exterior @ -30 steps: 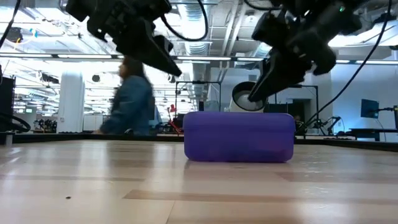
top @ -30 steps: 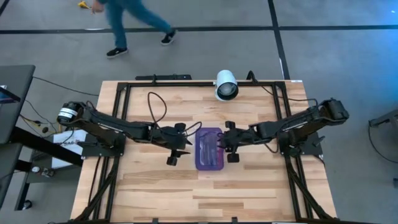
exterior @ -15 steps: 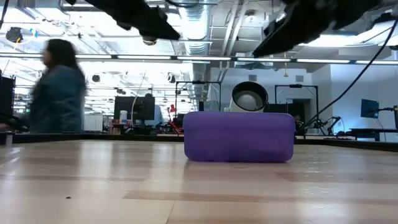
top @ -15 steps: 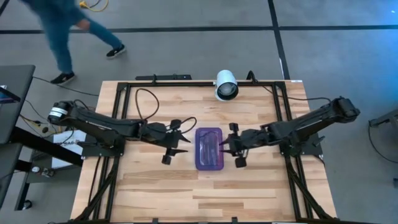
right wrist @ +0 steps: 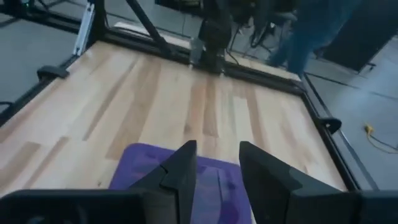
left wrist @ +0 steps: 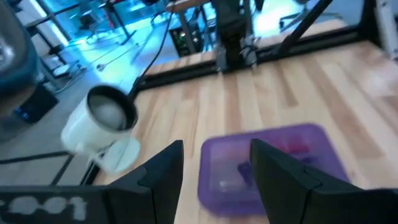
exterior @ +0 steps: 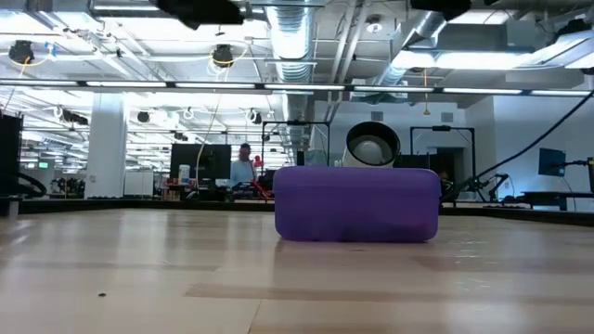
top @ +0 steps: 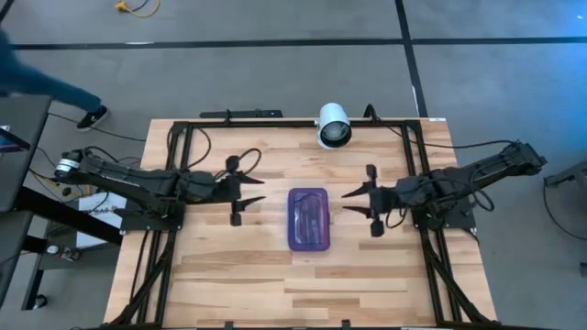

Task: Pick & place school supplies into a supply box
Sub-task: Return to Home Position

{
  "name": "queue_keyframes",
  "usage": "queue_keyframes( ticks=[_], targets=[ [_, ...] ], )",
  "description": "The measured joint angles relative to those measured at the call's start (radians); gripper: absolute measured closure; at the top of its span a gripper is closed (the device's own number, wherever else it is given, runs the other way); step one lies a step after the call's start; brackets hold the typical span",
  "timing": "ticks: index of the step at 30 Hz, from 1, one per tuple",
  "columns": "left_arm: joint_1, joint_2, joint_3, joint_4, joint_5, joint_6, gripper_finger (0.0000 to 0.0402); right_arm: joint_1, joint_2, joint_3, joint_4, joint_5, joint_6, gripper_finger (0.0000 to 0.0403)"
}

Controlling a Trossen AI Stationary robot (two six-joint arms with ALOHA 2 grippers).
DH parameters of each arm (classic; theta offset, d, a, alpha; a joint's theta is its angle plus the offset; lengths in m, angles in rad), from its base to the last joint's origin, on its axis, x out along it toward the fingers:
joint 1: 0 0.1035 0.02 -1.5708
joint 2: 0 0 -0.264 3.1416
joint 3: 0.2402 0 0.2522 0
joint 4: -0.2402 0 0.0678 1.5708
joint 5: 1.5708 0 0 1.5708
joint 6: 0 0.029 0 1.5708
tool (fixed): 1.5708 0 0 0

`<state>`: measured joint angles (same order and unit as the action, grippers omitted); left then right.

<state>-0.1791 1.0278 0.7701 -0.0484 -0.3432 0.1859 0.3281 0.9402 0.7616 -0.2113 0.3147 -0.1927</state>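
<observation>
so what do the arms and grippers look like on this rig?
The left arm and right arm are black, slim jointed links trailing black cables. The left gripper and right gripper each have two black tapering fingers. The left arm's outer end carries a silvery round cap.

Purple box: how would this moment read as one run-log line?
supply box: shut, table centre | left hand: open, clear of box | right hand: open, clear of box

School supplies (top: pixel 309 218) only dim shapes inside the closed, translucent supply box (top: pixel 295 240)
</observation>
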Motion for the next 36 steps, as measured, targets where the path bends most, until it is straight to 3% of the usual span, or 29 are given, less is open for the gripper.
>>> queue_keyframes(
  ticks=[6,10,13,21,36],
  targets=[
    [0.004,-0.153,-0.224,0.134,-0.037,-0.038,0.0226,-0.033,-0.095,-0.093,0.061,-0.002,0.001,0.0285],
    [0.003,-0.271,-0.385,0.278,-0.036,-0.054,0.0226,-0.071,-0.176,-0.237,0.225,-0.012,0.013,0.0285],
    [0.003,-0.353,-0.459,0.299,-0.036,-0.065,0.0226,-0.100,-0.229,-0.338,0.353,-0.083,0.019,0.0285],
    [0.003,-0.517,-0.557,0.307,-0.035,-0.069,0.0226,-0.172,-0.312,-0.502,0.504,-0.143,0.054,0.0285],
    [0.004,-0.640,-0.697,0.363,-0.063,-0.058,0.0226,-0.226,-0.378,-0.662,0.625,-0.160,0.054,0.0285]
  ],
)
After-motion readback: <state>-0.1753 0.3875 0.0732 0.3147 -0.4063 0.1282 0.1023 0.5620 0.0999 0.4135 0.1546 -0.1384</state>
